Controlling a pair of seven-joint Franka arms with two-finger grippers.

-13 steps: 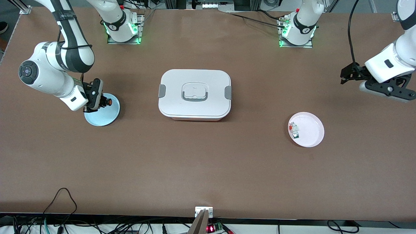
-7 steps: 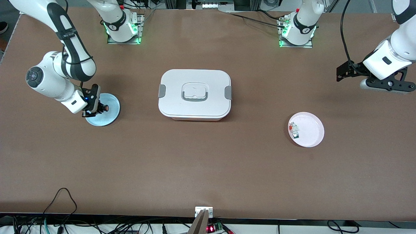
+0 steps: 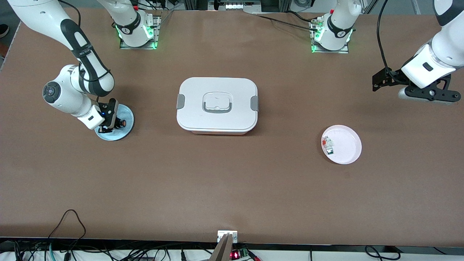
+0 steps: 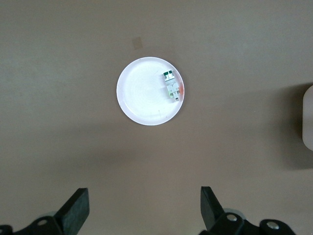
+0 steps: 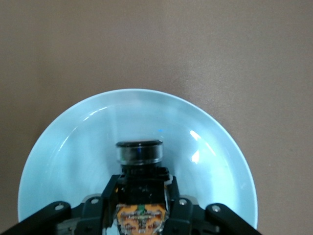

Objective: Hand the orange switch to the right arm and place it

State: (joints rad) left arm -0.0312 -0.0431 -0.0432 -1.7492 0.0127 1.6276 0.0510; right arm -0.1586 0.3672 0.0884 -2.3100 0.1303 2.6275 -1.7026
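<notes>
The orange switch (image 3: 120, 123) has a black body and a round end. My right gripper (image 3: 115, 124) is opening around it, low over the pale blue saucer (image 3: 125, 114) at the right arm's end of the table. In the right wrist view the switch (image 5: 141, 193) sits between the gripper's fingers (image 5: 108, 192), round end toward the saucer (image 5: 68, 147). I cannot tell whether it touches the saucer. My left gripper (image 3: 377, 82) is open and empty, up over the left arm's end of the table; its fingers (image 4: 78, 208) stand wide apart.
A white lidded box (image 3: 217, 105) with a handle stands mid-table. A white plate (image 3: 348, 145) with small white, red and green pieces (image 3: 328, 145) lies nearer the front camera than the left gripper; it also shows in the left wrist view (image 4: 142, 93).
My right gripper has come down with the switch, close over the blue saucer. My left gripper has drifted slightly, still open.
</notes>
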